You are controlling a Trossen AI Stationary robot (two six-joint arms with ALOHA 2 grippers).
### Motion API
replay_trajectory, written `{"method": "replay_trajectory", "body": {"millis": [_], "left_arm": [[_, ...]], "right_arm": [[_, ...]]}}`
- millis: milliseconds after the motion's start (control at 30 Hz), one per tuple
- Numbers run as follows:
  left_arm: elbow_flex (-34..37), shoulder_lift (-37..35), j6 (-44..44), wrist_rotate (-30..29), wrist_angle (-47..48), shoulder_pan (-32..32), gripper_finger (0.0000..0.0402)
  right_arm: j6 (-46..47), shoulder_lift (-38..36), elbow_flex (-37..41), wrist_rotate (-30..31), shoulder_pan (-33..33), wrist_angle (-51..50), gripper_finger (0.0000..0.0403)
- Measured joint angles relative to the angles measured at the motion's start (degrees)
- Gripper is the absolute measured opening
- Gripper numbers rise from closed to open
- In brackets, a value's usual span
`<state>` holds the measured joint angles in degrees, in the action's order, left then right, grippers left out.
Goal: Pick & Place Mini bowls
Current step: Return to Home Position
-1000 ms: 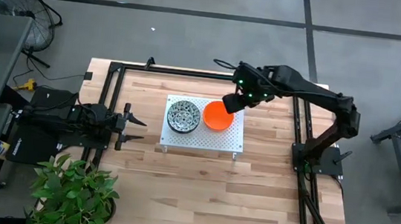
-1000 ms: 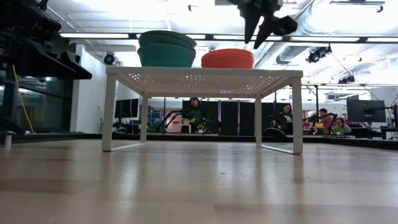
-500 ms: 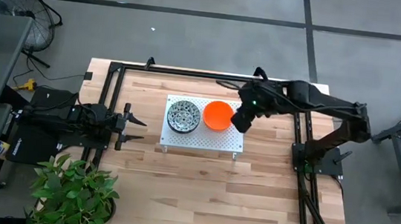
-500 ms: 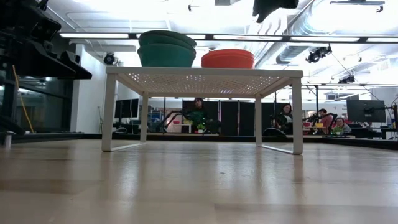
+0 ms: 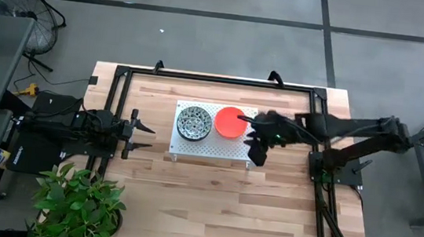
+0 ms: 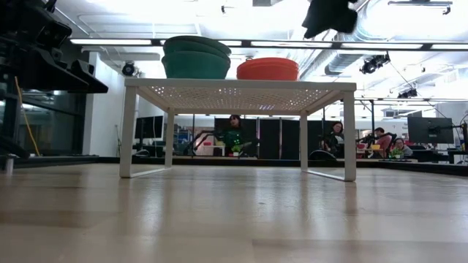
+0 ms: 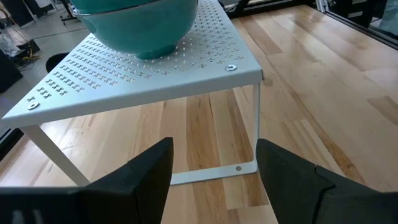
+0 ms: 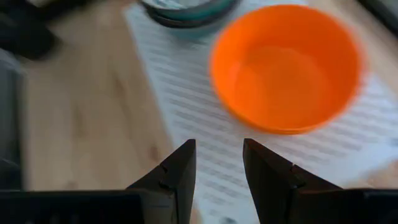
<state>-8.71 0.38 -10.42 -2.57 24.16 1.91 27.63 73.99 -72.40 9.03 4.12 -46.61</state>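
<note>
Right pincer (image 5: 256, 148) is released, with nothing between its fingers (image 8: 171, 177). It hangs up in the air over the edge of the white perforated platform (image 5: 216, 154). The stack of orange bowls (image 5: 230, 121) sits on that platform just beside and below the pincer, clear of it. The stack of speckled bowls (image 5: 193, 122) is right past the orange one, on the side away from the right pincer, the two stacks side by side. Left pincer (image 5: 145, 136) is parked low over the surface (image 5: 187, 203) on the far side of the platform. It's spread open and empty too, with the speckled stack the nearer one to it and the platform's corner straight ahead.
</note>
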Motion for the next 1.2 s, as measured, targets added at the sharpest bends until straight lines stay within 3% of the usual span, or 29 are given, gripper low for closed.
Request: {"method": "replay_trajectory", "body": {"millis": [233,500,700,1200], "left_arm": [[0.0,0.0,0.0,0.0,0.0,0.0,0.0225],[0.0,0.0,0.0,0.0,0.0,0.0,0.0225],[0.0,0.0,0.0,0.0,0.0,0.0,0.0225],[0.0,0.0,0.0,0.0,0.0,0.0,0.0225]], "right_arm": [[2.4,-14.5,22.9,-3.0,3.6,27.4,0.0122],[8.7,-31.2,42.9,-0.3,6.5,43.5,0.0122],[14.4,-43.1,53.4,3.4,6.6,46.7,0.0122],[0.7,-67.7,65.4,-0.4,6.6,48.0,0.0122]]}}
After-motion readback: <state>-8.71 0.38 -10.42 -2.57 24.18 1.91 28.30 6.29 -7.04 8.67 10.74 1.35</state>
